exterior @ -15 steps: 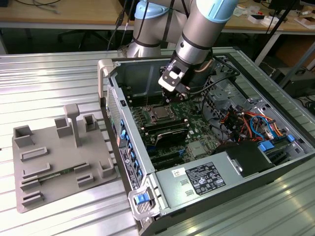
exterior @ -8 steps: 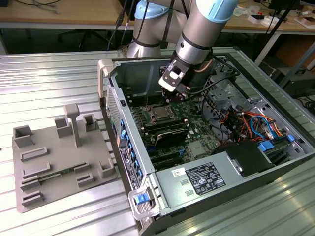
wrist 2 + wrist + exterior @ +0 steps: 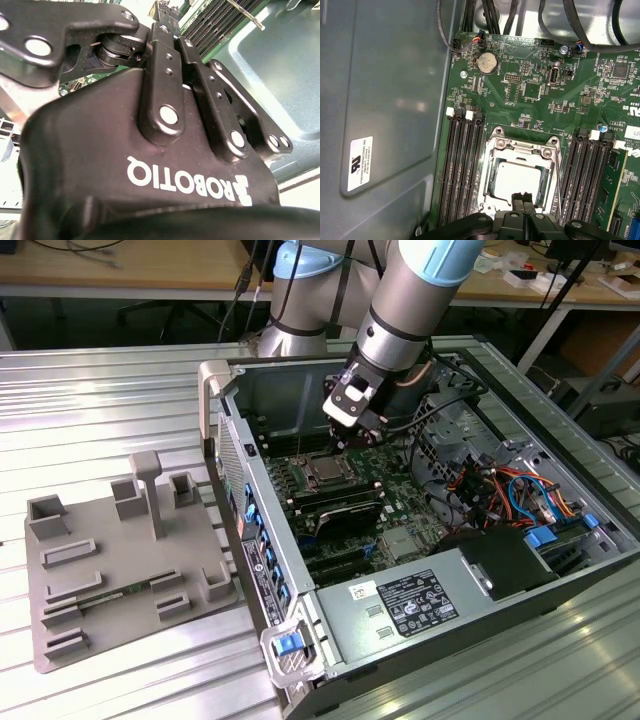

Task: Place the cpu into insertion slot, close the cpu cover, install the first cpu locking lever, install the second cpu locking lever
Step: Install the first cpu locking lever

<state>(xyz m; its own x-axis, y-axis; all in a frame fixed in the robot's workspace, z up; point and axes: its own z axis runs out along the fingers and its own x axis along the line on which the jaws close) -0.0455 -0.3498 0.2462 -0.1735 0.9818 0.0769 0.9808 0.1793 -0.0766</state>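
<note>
Hovering on the gripper (image 3: 523,196) just above the cpu (image 3: 520,176), with jaws pressed together and nothing visibly pinched. Lies flat in the insertion slot (image 3: 490,186), ringed by the cpu cover (image 3: 522,148), which appears lowered, on the green board (image 3: 530,90) between long black memory slots (image 3: 462,170). Looks light, rigid and slick across its silver-grey metal top; probably delicate underneath, so best taken by opposite edges. Reads as thin, springy stamped steel around the cut-out; best pressed near its free edge.
</note>
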